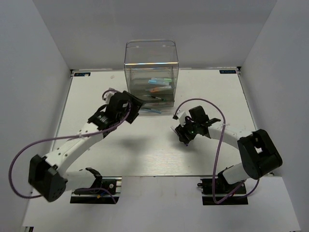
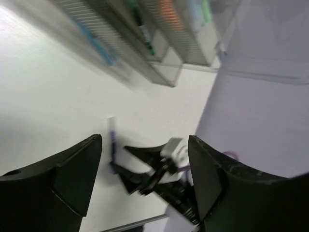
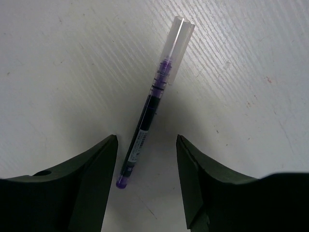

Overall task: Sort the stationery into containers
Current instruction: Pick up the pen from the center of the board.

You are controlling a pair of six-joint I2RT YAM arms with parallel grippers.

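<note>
While the right pincer (image 3: 147, 140) hangs with its fingers spread, the thin dark purple pen with a clear cap (image 3: 152, 101) lies flat on the white table (image 1: 145, 154) between them. Beside the tall smoky clear plastic drawer unit (image 1: 151, 72), which holds coloured pens (image 1: 159, 86), the left pincer (image 2: 145, 140) is likewise apart.
</note>
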